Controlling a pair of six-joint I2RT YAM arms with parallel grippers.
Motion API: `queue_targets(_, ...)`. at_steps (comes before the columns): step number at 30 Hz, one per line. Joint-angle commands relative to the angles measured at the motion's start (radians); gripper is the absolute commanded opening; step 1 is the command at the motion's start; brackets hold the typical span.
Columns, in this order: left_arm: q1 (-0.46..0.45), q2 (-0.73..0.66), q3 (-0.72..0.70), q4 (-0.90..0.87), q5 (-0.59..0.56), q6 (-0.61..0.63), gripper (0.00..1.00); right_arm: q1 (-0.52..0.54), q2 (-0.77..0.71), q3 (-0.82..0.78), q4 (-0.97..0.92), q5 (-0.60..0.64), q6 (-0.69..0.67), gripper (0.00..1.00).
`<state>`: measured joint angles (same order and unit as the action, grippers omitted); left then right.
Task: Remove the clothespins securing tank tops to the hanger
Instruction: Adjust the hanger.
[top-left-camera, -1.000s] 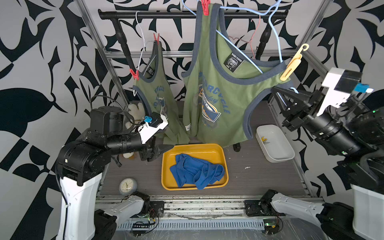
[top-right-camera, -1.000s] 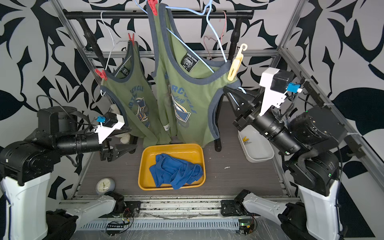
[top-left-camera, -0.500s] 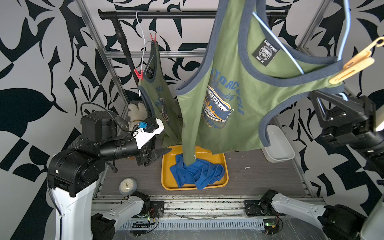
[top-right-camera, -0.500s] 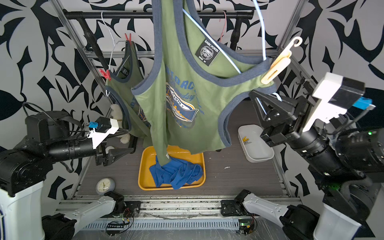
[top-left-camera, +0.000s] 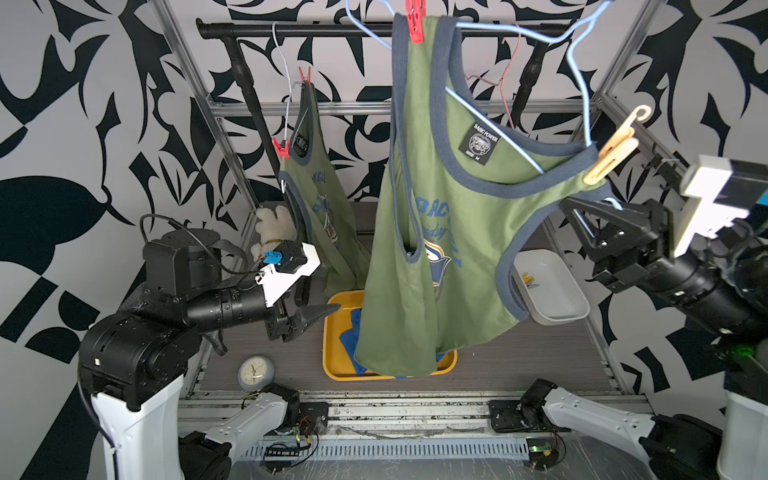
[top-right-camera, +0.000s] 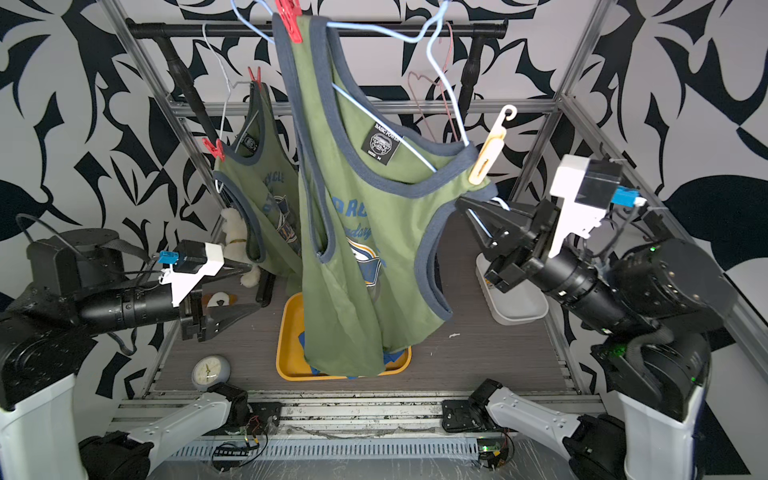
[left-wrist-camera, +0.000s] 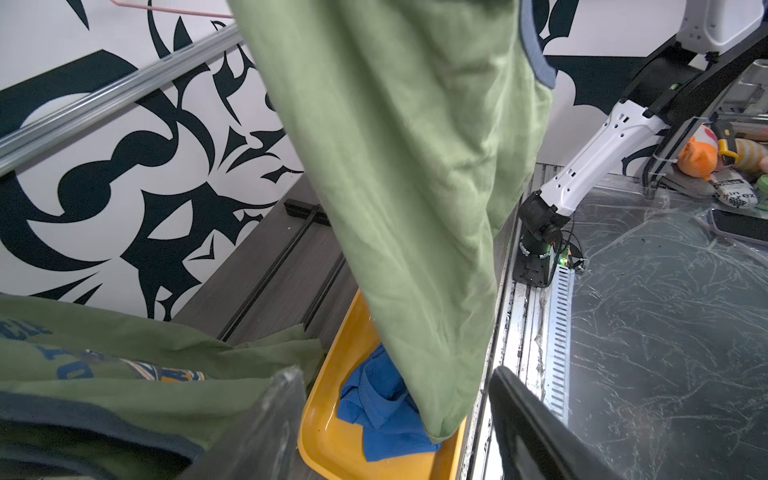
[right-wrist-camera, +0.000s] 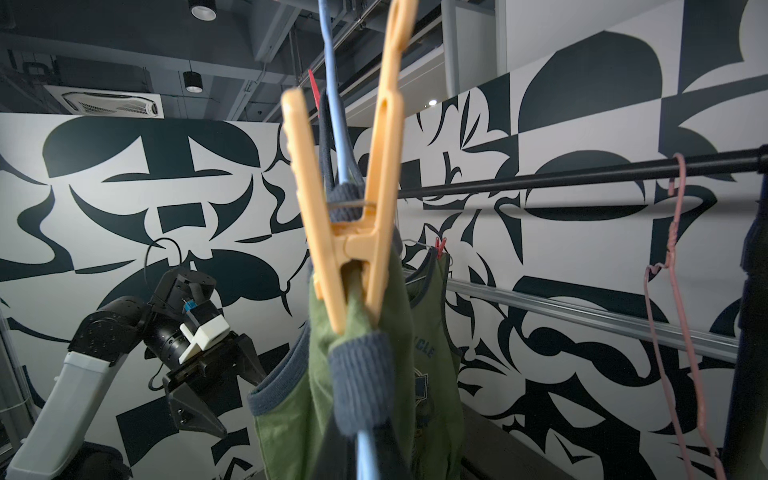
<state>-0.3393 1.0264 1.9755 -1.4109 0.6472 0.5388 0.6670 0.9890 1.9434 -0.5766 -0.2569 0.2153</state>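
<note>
Judging yellow clothespin (right-wrist-camera: 353, 243) light, stiff, springy, best pinched at its splayed tails; right gripper (top-right-camera: 463, 203) was clamped on blue hanger (right-wrist-camera: 332, 104), left gripper (top-right-camera: 253, 286) gaped empty

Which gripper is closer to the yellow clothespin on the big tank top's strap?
Right. The right gripper sits just below the yellow clothespin, shut on the blue hanger; the left gripper hangs open far across, by the lower hem of the tank top.
</note>
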Motion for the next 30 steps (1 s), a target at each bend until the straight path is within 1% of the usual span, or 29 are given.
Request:
queue_targets(1,0.009,-0.005,0.027,-0.020,0.037,-0.013,0.74,0.000,-0.005,-0.005,0.167,-0.008,0.028,0.00)
queue_targets(12,0.023,-0.017,0.051,-0.016,0.075,-0.025,0.74,-0.001,0.065,-0.023,0.209,-0.046,0.041,0.00)
queue_targets(17,0.032,-0.020,0.073,0.005,0.089,-0.051,0.74,-0.001,0.057,-0.090,0.225,-0.071,0.046,0.00)
queue_targets(25,0.062,0.012,0.182,0.037,0.189,-0.111,0.74,-0.001,0.025,-0.247,0.221,-0.089,0.017,0.00)
queue_targets(27,0.069,0.022,0.199,0.057,0.196,-0.133,0.73,-0.001,0.025,-0.287,0.216,-0.109,0.009,0.00)
queue_targets(30,0.082,0.033,0.194,0.131,0.176,-0.197,0.73,-0.001,0.033,-0.337,0.210,-0.158,-0.002,0.00)
